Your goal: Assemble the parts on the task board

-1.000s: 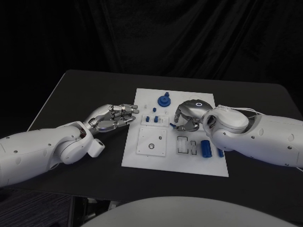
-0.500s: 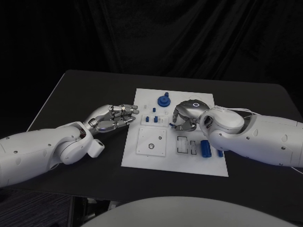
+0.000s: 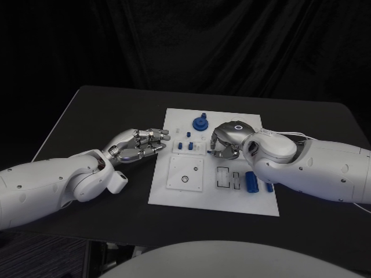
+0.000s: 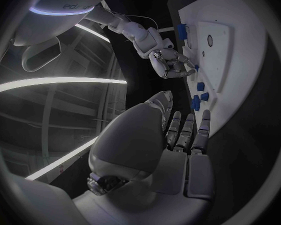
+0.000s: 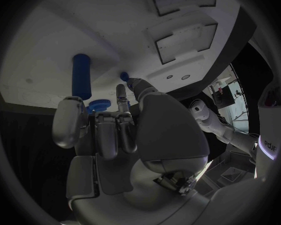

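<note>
Reaching over the middle of the board (image 3: 215, 202), the right hand (image 3: 227, 142) hangs with its fingers curled down toward a small blue peg (image 5: 124, 76). In the right wrist view a fingertip sits right at that peg, but whether the peg is pinched or only touched I cannot tell. The step in hand looks like picking or seating this small peg near the board's centre. If the peg is loose, the next move calls for closing thumb and finger on it and lifting straight; if it is already in a hole, a downward press to seat it.

The left hand (image 3: 139, 145) hovers above the black surface (image 3: 94, 110) just beside the board's left edge, fingers bent in loosely, side by side, holding nothing.

Counting the blue parts in the head view: one knob (image 3: 202, 122) with a round base at the board's far end; three small pegs (image 3: 184, 145) in a cluster left of the right hand, though the hand may hide more; one cylinder (image 3: 251, 181) lying on the board's right side, close to the right forearm; and a smaller blue piece (image 3: 270, 187) just beyond it, partly hidden by the arm. The board also carries one raised white plate with a round hole (image 3: 185, 178) and one pair of dark-outlined slots (image 3: 226, 177), both unfilled, so most of the assembly seems yet to do.
</note>
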